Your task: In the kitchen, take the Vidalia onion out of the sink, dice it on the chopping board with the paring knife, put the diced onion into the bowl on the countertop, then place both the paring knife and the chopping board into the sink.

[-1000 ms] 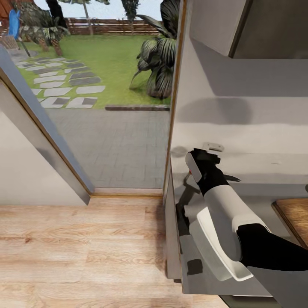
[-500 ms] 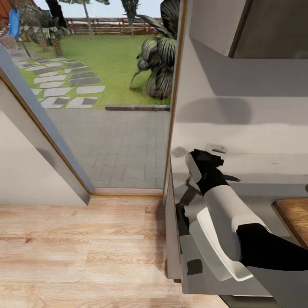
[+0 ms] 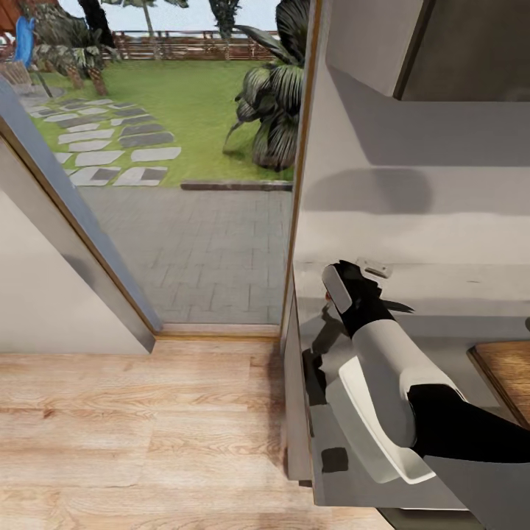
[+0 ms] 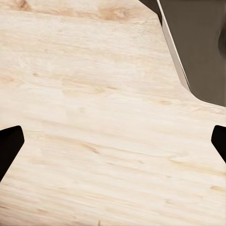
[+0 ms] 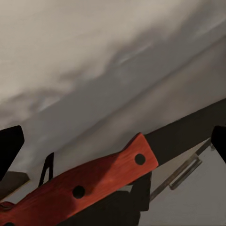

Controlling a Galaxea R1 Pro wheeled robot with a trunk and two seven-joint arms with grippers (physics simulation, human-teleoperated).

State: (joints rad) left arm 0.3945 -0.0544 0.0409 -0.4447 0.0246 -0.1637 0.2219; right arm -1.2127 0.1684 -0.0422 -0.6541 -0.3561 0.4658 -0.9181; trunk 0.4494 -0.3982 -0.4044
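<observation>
While the head view looked over the desk (image 3: 442, 294), the right jaws (image 3: 352, 283) reached toward the wall, the chopping board (image 3: 508, 375) cut off at the frame edge. Left wrist view: left jaws (image 4: 113, 141) released above wooden floor (image 4: 94, 117). Right wrist view: paring knife (image 5: 94, 179) lay across the jaws; whether clenched, I cannot tell.

right arm (image 3: 390, 368): white rounded shell, black joint sections, white bowl alongside
right gripper (image 3: 358, 283): black body, white side plate
fingertips (image 4: 9, 143): black, blunt
</observation>
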